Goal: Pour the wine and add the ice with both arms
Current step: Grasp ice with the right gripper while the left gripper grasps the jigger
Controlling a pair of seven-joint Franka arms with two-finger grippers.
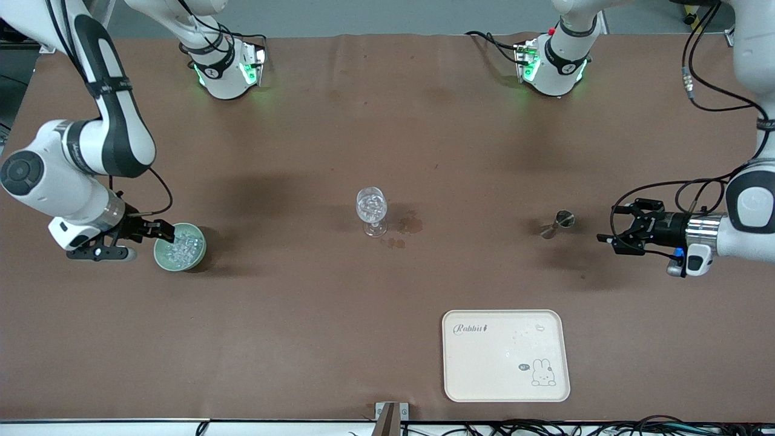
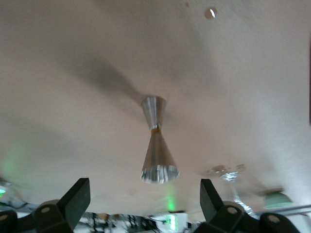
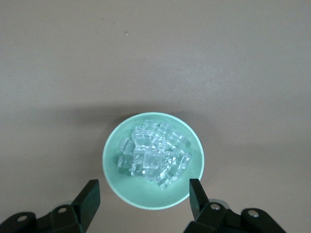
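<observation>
My right pincer (image 3: 143,199) gapes wide, empty, at the green bowl (image 1: 180,246) of ice (image 3: 154,154), clear glistening lumps, near my right arm's counter edge. My left pincer (image 1: 619,236) waits open beside the metal measuring cup (image 1: 559,223).

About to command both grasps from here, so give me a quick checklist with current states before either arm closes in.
1. Right end effector open: ok, fingers spread in the right wrist view.
2. Right end effector lined up with the green bowl: ok, at the bowl's rim on the right arm's end of the table.
3. Ice in the bowl: ok, a heap of clear lumps.
4. Left end effector open and facing the metal jigger: ok, apart from it, not touching.
5. Jigger upright: ok; contents cannot tell.
6. Wine glass upright at the table's middle: ok, though dark spots mark the tablecloth beside it.
</observation>
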